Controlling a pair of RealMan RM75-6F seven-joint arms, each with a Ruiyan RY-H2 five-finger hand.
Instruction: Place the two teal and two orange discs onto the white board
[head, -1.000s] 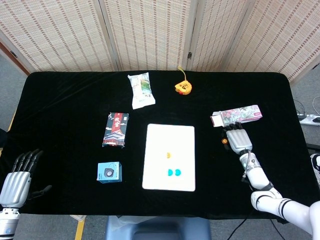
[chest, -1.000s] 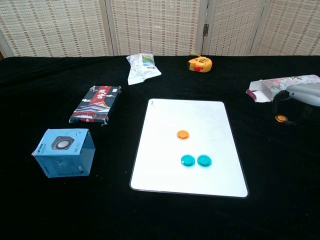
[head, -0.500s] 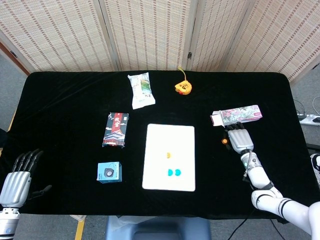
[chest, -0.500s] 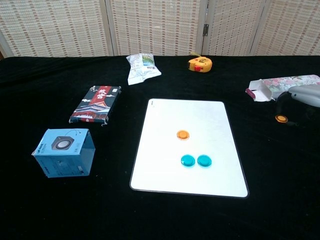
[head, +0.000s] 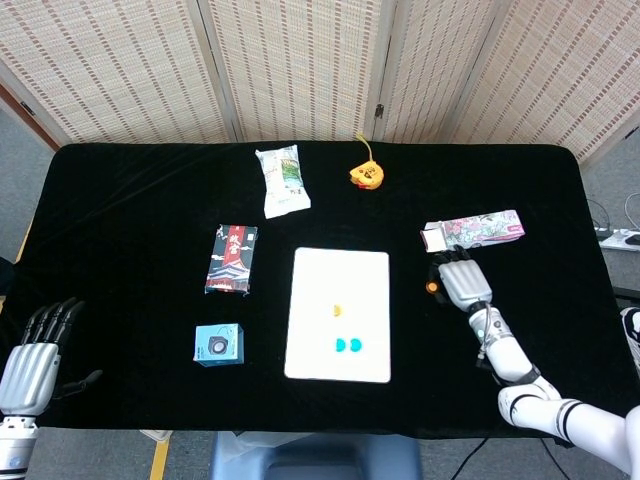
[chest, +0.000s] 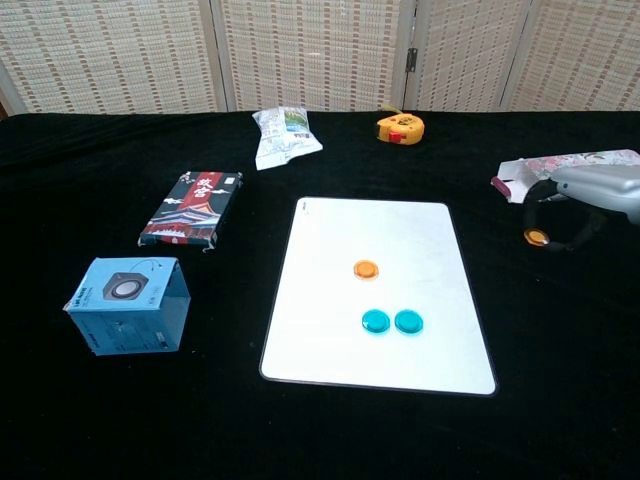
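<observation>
black table (head: 130, 200) | right hand (chest: 590, 190) pinches orange disc (chest: 537, 237), 3 o'clock of white board (chest: 440, 365) | light, stiff, slick; hold by rim | left hand (head: 32, 355) spread, empty

Black cloth (head: 130, 190) over the whole table. At centre, plain white board (chest: 400, 225), bearing one orange disc (chest: 366, 268) and two teal discs (chest: 391, 321). Right of the board, a second orange disc (chest: 537, 237) under the silver-grey right hand (chest: 590, 190), beside a pink floral-print box (head: 475, 229). Left of the board, a dark navy box (chest: 192, 209) with red and white print, and a light blue box (chest: 128, 305). Behind the board, a white packet (head: 282, 180) with green markings and a yellow-orange tape measure (head: 364, 175). Far left, silver left hand (head: 30, 362) with dark fingers. Backdrop of beige woven screens (head: 300, 60).
</observation>
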